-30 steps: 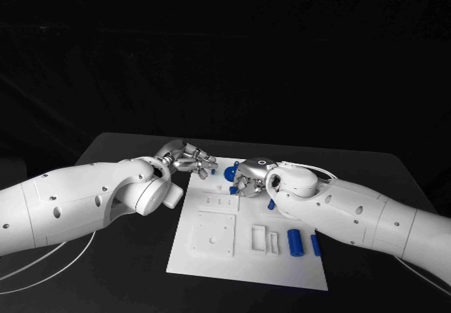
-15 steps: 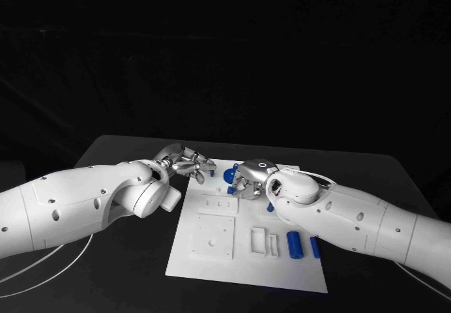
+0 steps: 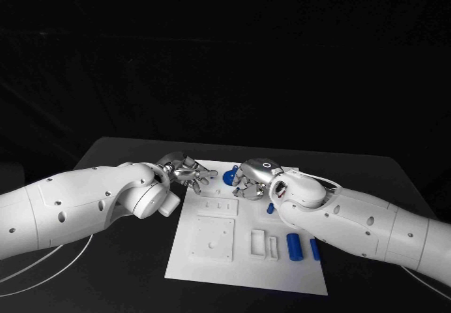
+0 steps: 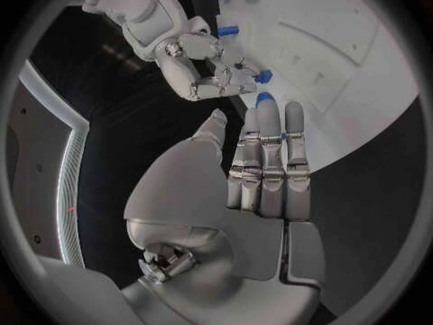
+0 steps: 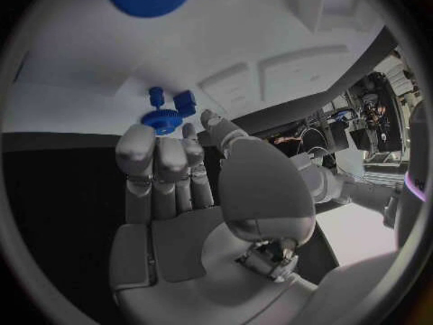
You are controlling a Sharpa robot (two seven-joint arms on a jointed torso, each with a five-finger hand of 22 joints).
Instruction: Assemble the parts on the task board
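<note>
The right hand (image 5: 180, 195) hovers over the far end of the task board (image 3: 235, 267), fingers bent and close together, holding nothing, its tips just above a small blue gear (image 5: 162, 119). The left hand (image 4: 257, 166) hangs empty too, fingers extended. The gear looks light, rigid and smooth — likely slippery — so pinch its rim.

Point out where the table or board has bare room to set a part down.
Bare: the white task board's near strip, and the black table beyond the right arm. Crowded: the board's far end, where left hand and right hand meet.
</note>
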